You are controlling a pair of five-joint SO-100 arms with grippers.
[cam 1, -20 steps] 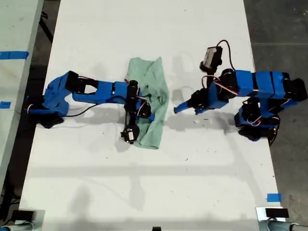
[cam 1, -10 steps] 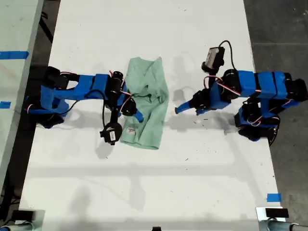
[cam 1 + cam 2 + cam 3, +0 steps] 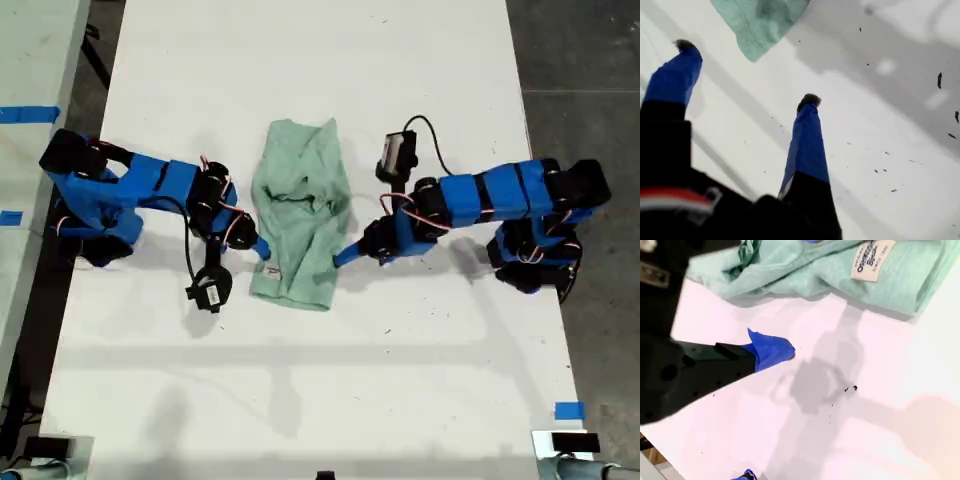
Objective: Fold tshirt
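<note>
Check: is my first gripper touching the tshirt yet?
Apart. In the first wrist view, my first gripper is open, with bare table showing between each fingertip and the tshirt corner.

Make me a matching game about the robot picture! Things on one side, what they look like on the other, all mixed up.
Things:
1. tshirt
2. label
3. my first gripper
4. table

What they look like:
A. white and flat, with tiny dark specks
B. blue fingers open, holding nothing
C. pale green and rumpled
D. small, with writing on it, on the cloth

Pairs: 1-C, 2-D, 3-B, 4-A
</note>
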